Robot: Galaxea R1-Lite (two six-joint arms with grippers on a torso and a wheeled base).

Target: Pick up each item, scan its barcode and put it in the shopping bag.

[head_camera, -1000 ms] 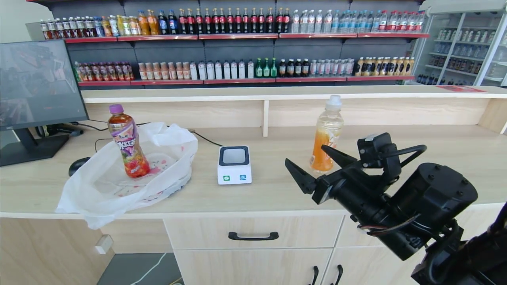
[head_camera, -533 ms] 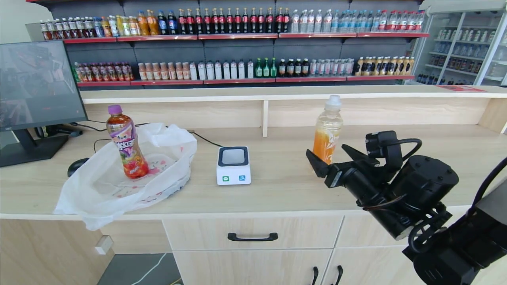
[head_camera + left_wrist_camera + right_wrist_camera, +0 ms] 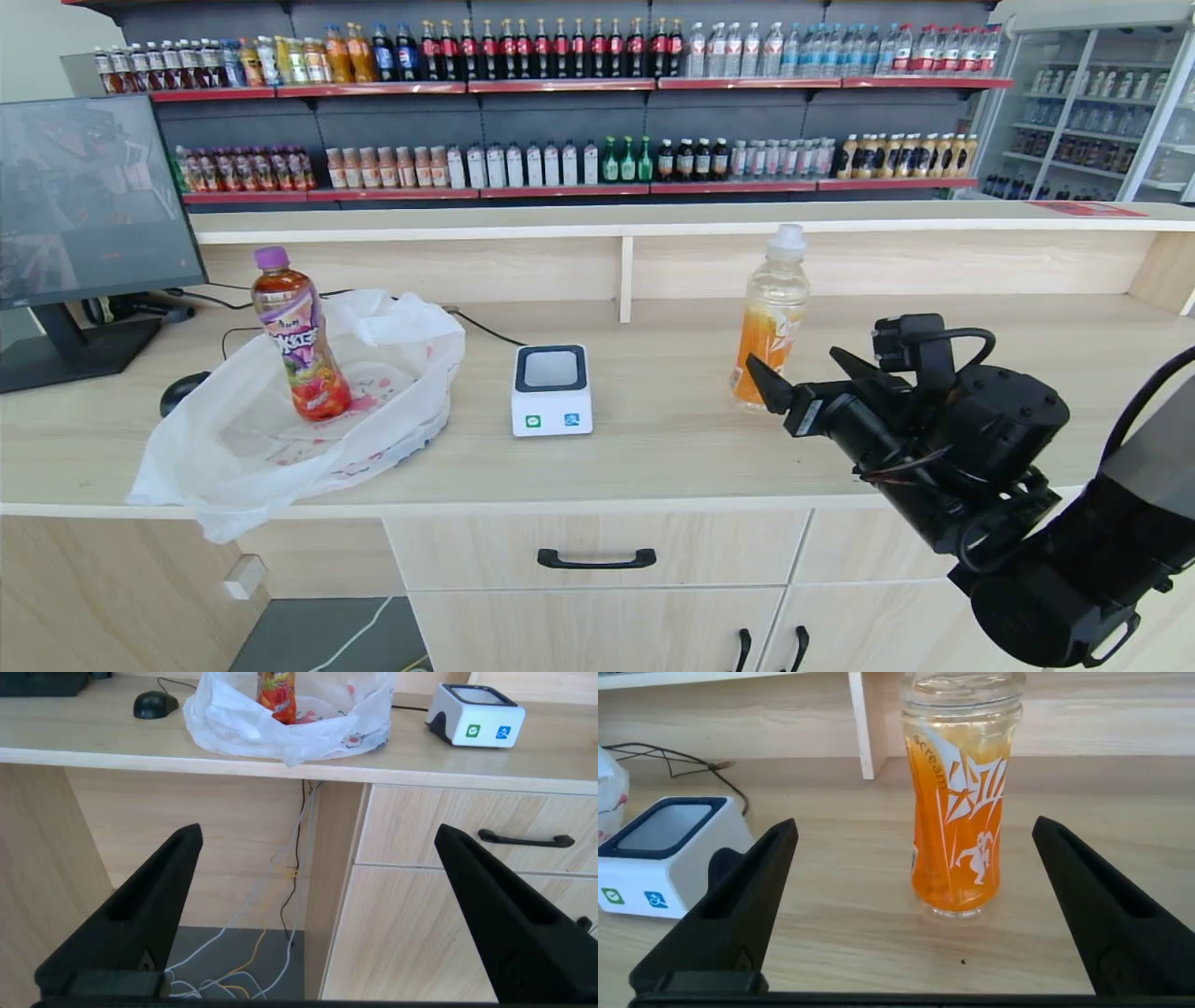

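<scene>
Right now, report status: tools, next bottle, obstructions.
Both open: right tool level with orange bottle, short of it; left tool low, facing counter front. Bottle upright, untouched. Nothing between.

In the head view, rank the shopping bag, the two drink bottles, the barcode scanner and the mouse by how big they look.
1. shopping bag
2. orange drink bottle and purple-capped bottle: too alike to rank
3. barcode scanner
4. mouse, partly behind the bag

Right of scanner (image 3: 552, 389): bare counter (image 3: 663, 439), free passage to orange bottle (image 3: 771, 317). Bottle: upright, bare wood both sides, facing the spread fingers of my right gripper (image 3: 792, 356). Behind: divider (image 3: 625, 266) and raised ledge (image 3: 709, 217) wall it off.
</scene>
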